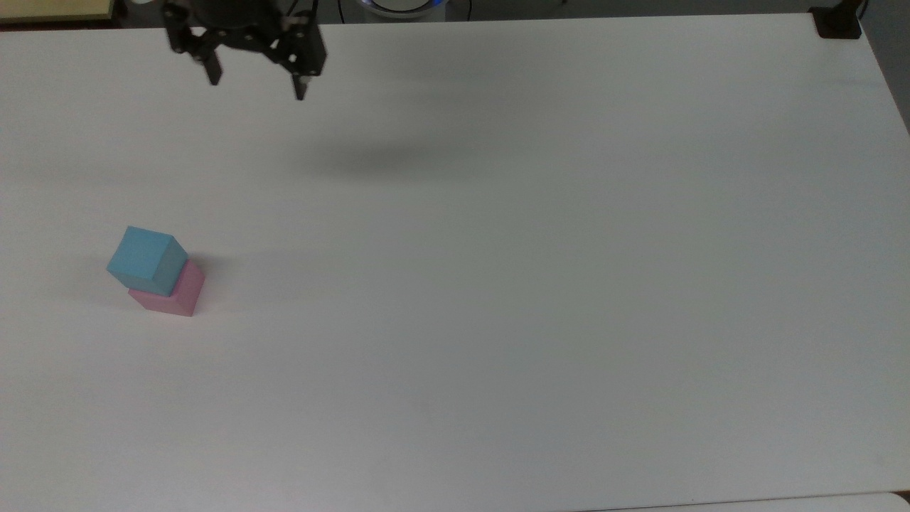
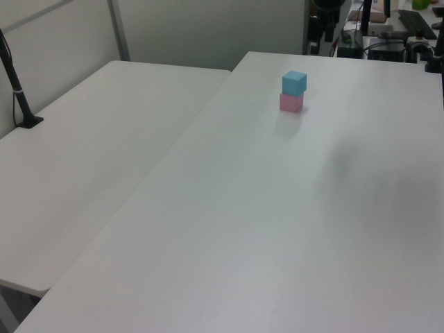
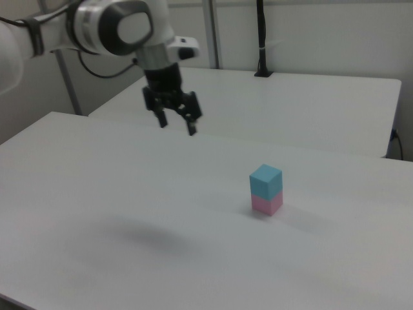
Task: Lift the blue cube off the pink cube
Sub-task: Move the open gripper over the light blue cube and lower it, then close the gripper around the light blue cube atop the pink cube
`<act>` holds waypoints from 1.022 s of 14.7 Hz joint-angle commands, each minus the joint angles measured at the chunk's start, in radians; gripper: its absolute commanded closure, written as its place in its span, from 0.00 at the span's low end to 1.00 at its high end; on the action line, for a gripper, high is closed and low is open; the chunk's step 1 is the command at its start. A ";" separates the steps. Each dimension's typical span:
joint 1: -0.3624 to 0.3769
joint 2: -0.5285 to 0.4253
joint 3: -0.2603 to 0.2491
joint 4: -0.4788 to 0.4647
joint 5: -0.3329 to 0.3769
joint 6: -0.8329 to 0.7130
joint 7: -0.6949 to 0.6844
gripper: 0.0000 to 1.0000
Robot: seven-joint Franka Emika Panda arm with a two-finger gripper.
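A sky-blue cube (image 1: 146,259) (image 2: 294,82) (image 3: 266,180) sits stacked on a pale pink cube (image 1: 176,294) (image 2: 291,103) (image 3: 266,204), slightly offset, at the top view's left on the white table (image 1: 498,284). My black gripper (image 1: 256,89) (image 3: 178,127) hangs open and empty high above the table at the top view's upper left, well away from the stack. In the right view it is up and to the left of the cubes.
A second white table (image 2: 90,146) adjoins on the left view's left, with a black post (image 2: 17,87) clamped at its edge. A black clamp (image 1: 837,21) sits at the top view's upper right corner. Desk clutter (image 2: 399,31) lies beyond the table's far end.
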 commanded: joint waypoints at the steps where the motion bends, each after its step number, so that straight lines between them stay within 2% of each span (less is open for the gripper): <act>1: -0.101 0.092 -0.010 0.016 -0.008 0.126 -0.120 0.00; 7: -0.192 0.241 -0.010 0.018 -0.008 0.396 -0.115 0.00; 12: -0.188 0.347 -0.007 0.018 -0.011 0.590 -0.051 0.00; 15: -0.187 0.365 -0.007 0.017 -0.012 0.617 -0.048 0.00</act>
